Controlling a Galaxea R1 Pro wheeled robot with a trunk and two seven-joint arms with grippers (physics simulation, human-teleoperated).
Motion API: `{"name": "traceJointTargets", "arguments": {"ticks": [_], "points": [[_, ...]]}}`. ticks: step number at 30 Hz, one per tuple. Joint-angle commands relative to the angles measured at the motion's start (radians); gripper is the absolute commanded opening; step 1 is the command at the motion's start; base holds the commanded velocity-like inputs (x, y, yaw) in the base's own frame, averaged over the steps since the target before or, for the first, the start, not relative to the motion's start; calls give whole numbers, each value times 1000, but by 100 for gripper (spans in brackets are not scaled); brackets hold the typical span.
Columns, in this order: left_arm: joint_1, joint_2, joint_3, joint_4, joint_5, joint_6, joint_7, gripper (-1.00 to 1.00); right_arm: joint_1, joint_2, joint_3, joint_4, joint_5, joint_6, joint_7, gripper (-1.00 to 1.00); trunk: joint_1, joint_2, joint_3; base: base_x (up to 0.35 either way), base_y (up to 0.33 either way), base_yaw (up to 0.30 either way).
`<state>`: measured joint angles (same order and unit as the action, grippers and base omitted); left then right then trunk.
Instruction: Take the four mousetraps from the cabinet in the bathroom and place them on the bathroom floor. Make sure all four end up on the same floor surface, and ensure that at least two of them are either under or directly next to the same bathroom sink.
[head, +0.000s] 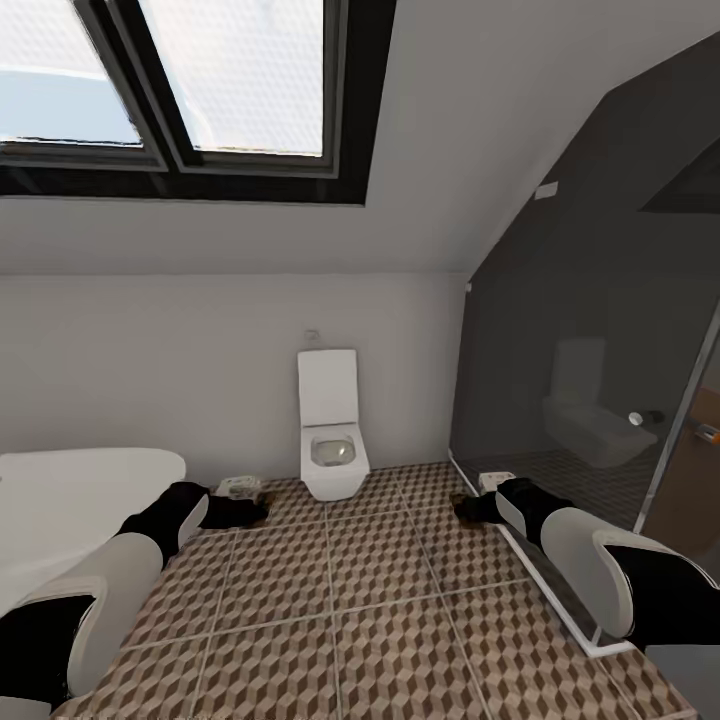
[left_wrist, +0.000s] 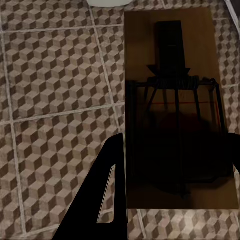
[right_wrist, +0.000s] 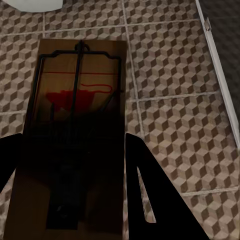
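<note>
Left tool (left_wrist: 172, 165) grips a mousetrap (left_wrist: 175, 100); right tool (right_wrist: 70, 165) grips another trap (right_wrist: 80, 100). Both hang over the floor (head: 380, 600) before the toilet (head: 332, 440).

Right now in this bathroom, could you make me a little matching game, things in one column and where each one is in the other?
Things:
1. toilet
2. window
3. glass screen
4. mousetrap

Places:
A. between the left claw's fingers
B. against the far wall
C. along the right side of the tiled floor
D. in the sloped ceiling

Pairs: 1-B, 2-D, 3-C, 4-A
</note>
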<state>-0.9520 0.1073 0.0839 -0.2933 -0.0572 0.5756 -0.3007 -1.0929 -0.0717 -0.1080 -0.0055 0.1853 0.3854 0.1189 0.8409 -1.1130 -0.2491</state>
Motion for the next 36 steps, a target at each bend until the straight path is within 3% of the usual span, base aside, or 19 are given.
{"name": "traceJointTargets", "arguments": {"ticks": [1,13,17,26,36], "points": [[-1,0,8,-1,-7,6,-5,-100,-1,0,-9,-1,6,5,6,-100,0,-1,-1,0,0,285],[-1,-1,8,4,-7,5,-5,-100,-1,1,-9,-1,5,6,11,-100,0,-1,-1,0,0,285],[-1,-1,8,5,-7,4,-5,-100,-1,21,-9,-1,6,6,10,-100,0,-1,-1,0,0,285],[-1,-1,8,5,-7,4,-5,-100,-1,28,-9,-1,6,6,9,-100,0,-1,-1,0,0,284],[-1,-1,8,5,-7,4,-5,-100,-1,25,-10,-1,2,4,12,-100,0,-1,-1,0,0,102]]}}
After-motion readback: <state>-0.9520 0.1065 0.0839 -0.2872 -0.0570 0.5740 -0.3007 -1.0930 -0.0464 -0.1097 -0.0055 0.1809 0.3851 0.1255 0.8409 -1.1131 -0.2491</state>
